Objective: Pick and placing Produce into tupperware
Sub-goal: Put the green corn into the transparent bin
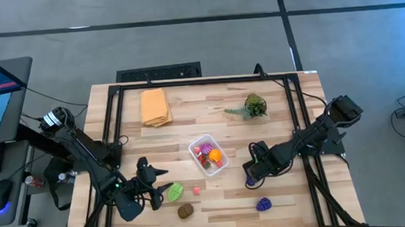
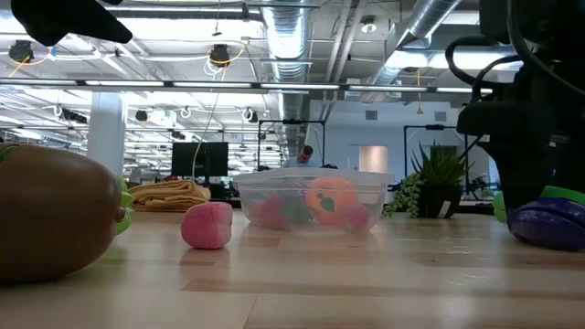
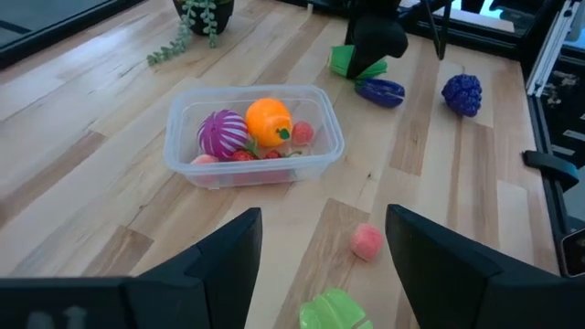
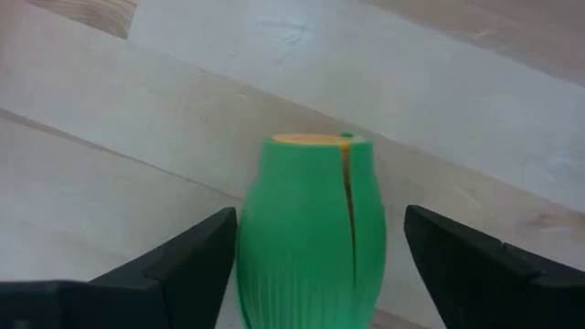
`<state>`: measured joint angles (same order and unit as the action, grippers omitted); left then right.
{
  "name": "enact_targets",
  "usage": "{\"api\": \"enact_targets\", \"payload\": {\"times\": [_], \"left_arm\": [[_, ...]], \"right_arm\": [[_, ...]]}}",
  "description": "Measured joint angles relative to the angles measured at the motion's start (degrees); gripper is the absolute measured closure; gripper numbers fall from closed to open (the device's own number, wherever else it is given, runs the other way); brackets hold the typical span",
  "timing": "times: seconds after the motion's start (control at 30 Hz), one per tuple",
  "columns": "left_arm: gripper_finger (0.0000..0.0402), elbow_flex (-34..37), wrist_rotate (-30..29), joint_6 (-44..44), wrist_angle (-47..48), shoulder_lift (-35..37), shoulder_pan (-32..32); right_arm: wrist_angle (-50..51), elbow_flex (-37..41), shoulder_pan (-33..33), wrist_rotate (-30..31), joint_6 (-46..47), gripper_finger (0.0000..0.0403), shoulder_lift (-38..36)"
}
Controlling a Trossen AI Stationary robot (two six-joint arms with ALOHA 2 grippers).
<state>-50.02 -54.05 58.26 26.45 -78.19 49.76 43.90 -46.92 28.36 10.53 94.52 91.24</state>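
Fingers spread wide, the right gripper (image 4: 315, 265) straddles a green ribbed vegetable (image 4: 311, 228) lying on the surface (image 4: 475, 91); closing off-centre could squirt it sideways.

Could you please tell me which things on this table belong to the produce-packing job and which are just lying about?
Job:
tupperware, already holding several pieces
green leafy piece
pink piece
brown piece
purple grapes
green husked piece between the right gripper's open fingers

Lying about:
folded cloth
plant sprig
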Motion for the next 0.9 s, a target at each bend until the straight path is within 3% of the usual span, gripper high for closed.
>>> {"api": "enact_targets", "payload": {"times": [0.2,0.9], "left_arm": [[0.0178,0.0,-0.5,0.0,1.3,0.0,0.0],[0.0178,0.0,-1.9,0.0,3.4,0.0,0.0]], "right_arm": [[-1.2,0.0,0.0,0.0,0.0,0.0099,0.0],[-1.2,0.0,0.0,0.0,3.0,0.0101,-0.1]]}}
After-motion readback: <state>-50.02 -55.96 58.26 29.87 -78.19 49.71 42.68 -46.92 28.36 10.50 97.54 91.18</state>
